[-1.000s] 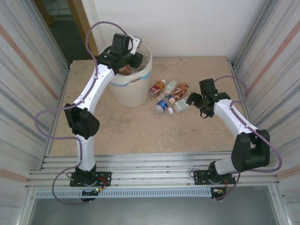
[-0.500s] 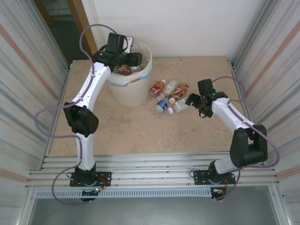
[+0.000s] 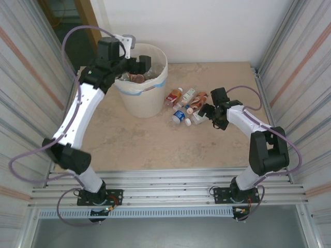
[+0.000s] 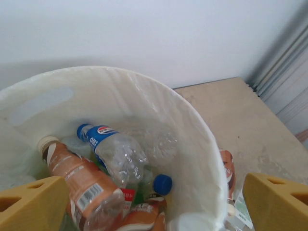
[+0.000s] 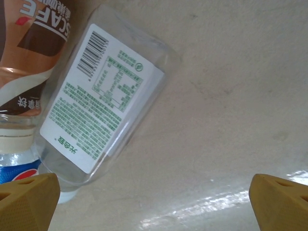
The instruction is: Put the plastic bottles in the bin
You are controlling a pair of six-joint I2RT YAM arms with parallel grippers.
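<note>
— Left tool?
— Fingers apart, empty, above the bin's left rim; bottles lie inside.
— Right tool?
— Apart too, right of the bin, over a clear bottle on the table.

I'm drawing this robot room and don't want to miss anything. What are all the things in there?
bin: one, cream-white with blue band, back of the table.
bottles in the bin: several, count unclear; brown, clear with blue label.
bottles on the table: about five, mixed labels, lying right of the bin.
table: one, beige.
side walls: two, pale sheets with reddish stripes.
arms: two, white and black, near edge.
left gripper: open, yellow fingers, above the bin.
right gripper: open, yellow fingers, over the clear white-labelled bottle.
</note>
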